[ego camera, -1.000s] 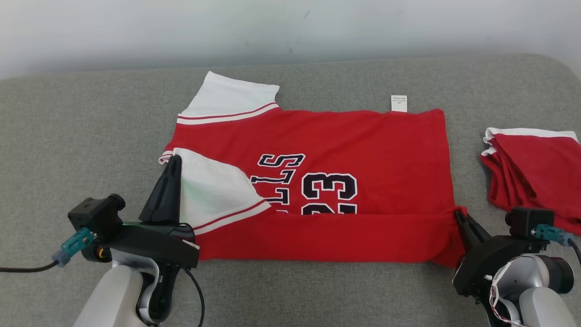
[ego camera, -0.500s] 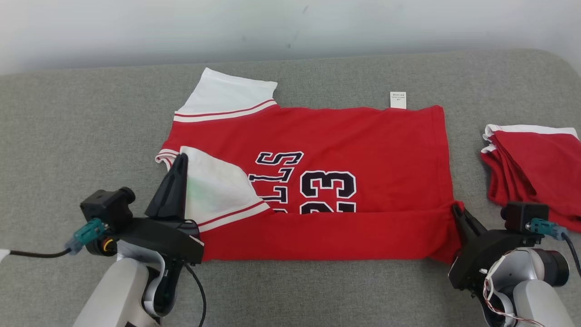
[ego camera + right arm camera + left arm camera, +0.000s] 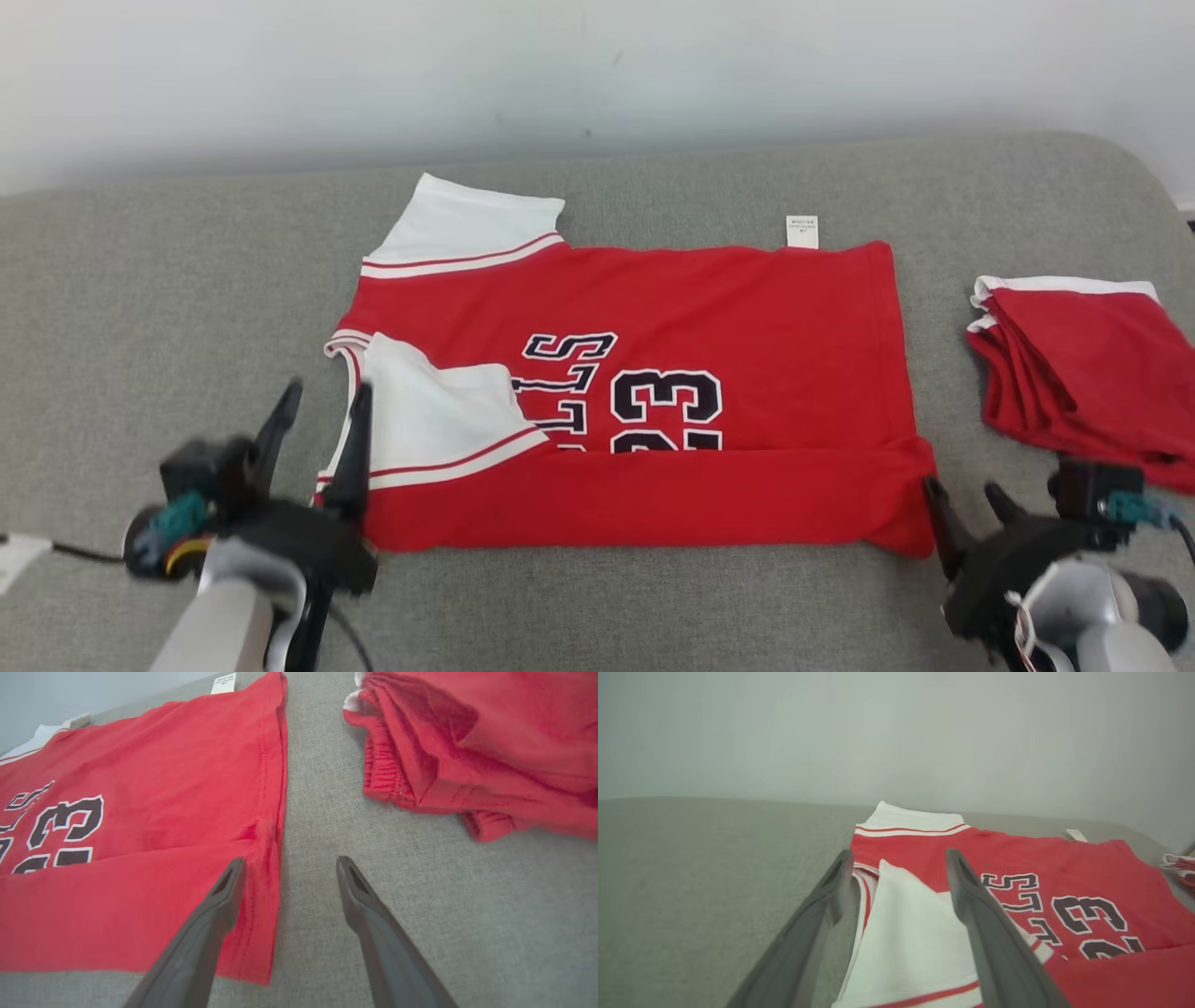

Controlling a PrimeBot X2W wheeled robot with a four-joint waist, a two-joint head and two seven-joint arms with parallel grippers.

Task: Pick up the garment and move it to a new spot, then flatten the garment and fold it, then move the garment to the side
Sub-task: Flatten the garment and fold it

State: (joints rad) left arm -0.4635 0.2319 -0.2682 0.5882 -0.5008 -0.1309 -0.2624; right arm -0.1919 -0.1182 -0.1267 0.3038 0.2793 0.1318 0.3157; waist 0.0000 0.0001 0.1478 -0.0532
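Left hand (image 3: pixel 329 392), right hand (image 3: pixel 962 488) both spread; jersey (image 3: pixel 747 308) reads "23", tag (image 3: pixel 801 231) illegible.

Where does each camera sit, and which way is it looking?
Head view: on the robot's head, looking forward and down at the jersey on the grey surface; left gripper and right gripper show at the bottom, both open.
Left wrist view: on the left wrist, looking along its fingers over the jersey's white sleeve toward the wall.
Right wrist view: on the right wrist, looking along its fingers at the jersey's corner and the folded red pile.
Shared: all three show the jersey's white tag.
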